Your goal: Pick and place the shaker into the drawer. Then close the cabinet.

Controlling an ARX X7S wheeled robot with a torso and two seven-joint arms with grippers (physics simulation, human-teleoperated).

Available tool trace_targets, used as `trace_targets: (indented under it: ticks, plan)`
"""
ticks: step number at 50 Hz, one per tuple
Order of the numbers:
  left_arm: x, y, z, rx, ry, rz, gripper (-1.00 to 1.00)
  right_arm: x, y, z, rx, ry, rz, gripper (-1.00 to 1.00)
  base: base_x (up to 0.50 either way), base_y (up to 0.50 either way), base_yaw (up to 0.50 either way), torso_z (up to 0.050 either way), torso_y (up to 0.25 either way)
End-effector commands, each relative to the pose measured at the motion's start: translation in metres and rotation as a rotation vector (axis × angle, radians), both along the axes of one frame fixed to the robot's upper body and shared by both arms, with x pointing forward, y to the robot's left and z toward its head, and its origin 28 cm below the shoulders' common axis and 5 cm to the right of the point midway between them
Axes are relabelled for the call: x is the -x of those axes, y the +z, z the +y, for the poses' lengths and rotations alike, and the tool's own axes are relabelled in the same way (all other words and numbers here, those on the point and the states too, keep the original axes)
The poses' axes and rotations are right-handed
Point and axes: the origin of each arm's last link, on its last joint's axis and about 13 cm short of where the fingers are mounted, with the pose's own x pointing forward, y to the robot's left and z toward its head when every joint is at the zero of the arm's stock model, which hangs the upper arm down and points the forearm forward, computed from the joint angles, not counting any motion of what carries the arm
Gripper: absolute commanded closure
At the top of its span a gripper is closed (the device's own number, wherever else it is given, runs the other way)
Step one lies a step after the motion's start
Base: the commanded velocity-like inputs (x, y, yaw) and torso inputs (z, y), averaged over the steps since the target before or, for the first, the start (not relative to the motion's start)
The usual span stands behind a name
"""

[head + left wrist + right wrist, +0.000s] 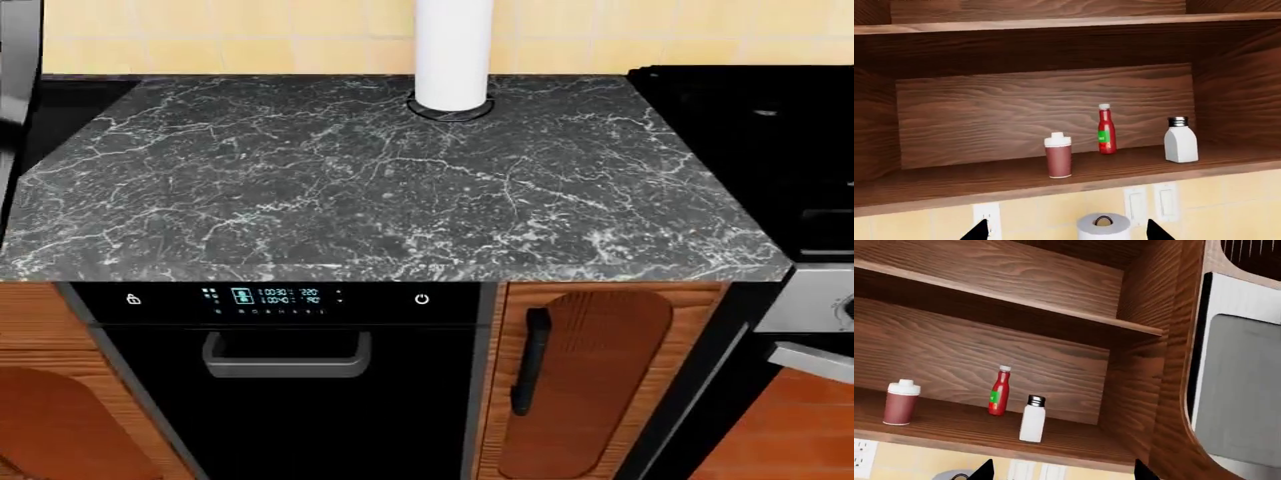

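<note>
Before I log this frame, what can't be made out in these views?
- Drawer: only part of its front is in view, though it looks shut.
- Left claw and right claw: wrist views cut off all but the fingertips.
- Shaker: contents not visible.
- Ketchup bottle: label too small to read.
</note>
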Motion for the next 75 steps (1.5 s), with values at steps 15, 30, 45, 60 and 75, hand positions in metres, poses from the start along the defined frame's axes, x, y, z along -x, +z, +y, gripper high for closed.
trace_targets:
  ticks: [15, 30, 45, 60, 75]
  plan:
    - [0.004, 0.004, 0.008, 0.022, 0.015, 0.072, -1.0, 0.014, 0.014, 0.001, 0.026, 0.029, 0.052, -1.0, 0.0, 0.0, 0.0, 0.05, 0.053]
    - [0.001, -0.002, 0.007, 0.024, 0.008, 0.109, -1.0, 0.012, 0.013, 0.002, 0.052, 0.027, 0.076, -1.0, 0.49, 0.0, 0.0, 0.003, 0.0]
    - [-0.002, -0.005, 0.006, 0.013, 0.01, 0.114, -1.0, 0.009, 0.011, 0.001, 0.058, 0.025, 0.083, -1.0, 0.5, 0.0, 0.0, 0.0, 0.0]
    - [0.008, 0.007, 0.004, 0.013, -0.024, 0.079, -1.0, 0.01, 0.011, 0.001, 0.046, 0.025, 0.082, -1.0, 0.5, 0.0, 0.0, 0.0, 0.001]
    - [0.006, 0.004, 0.0, 0.013, -0.044, 0.091, -1.0, 0.004, 0.005, -0.001, 0.022, 0.036, 0.114, -1.0, 0.03, 0.0, 0.0, 0.0, 0.0]
